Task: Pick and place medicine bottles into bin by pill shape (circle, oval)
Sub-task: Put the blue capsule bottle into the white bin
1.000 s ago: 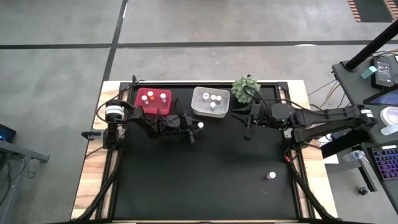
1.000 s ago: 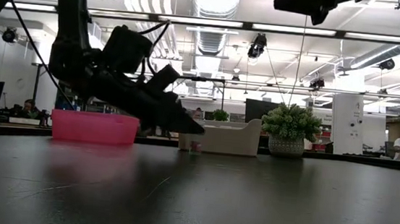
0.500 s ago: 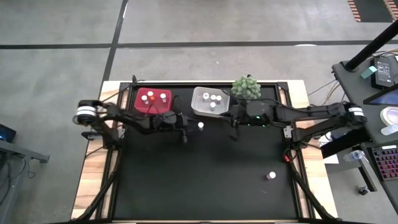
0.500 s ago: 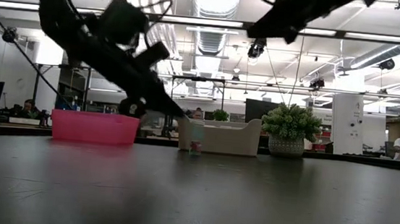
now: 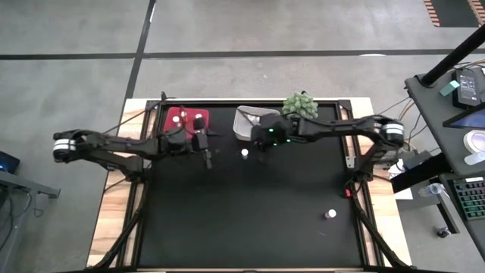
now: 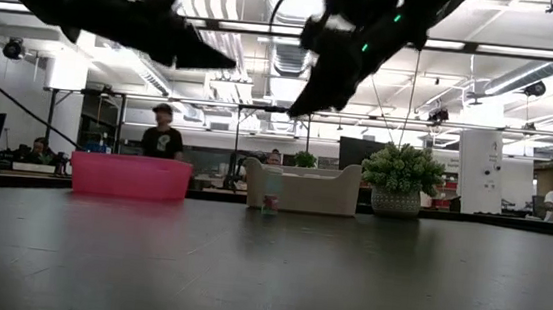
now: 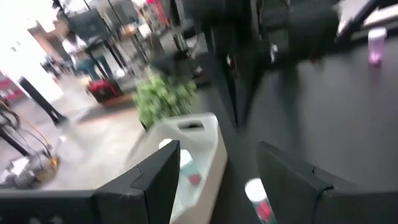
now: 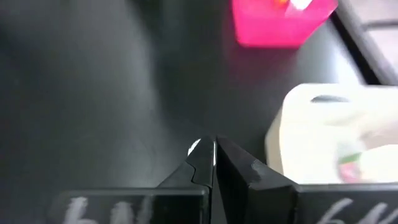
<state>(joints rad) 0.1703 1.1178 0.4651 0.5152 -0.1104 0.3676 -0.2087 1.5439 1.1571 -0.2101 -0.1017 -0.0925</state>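
Worktop: black worktop (image 5: pixel 250 220) in an open workshop room.
Loose bottles: one medicine bottle (image 5: pixel 245 153) stood upright just in front of the white bin (image 5: pixel 244 121); another bottle (image 5: pixel 330 214) stood well apart near the right front.
Bins: red bin (image 5: pixel 176 117) and the white bin each held white-capped bottles.
Right pincer (image 5: pixel 263 149): raised beside the white bin, fingers pressed together, empty.
Left pincer (image 5: pixel 207 158): raised by the red bin, spread wide, empty.
Plant (image 5: pixel 300 105): beside the white bin.

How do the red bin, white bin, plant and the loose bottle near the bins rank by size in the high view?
Largest to smallest:
1. red bin and white bin: both partly covered by the arms, so unsure which is bigger
2. plant
3. loose bottle: by far the smallest
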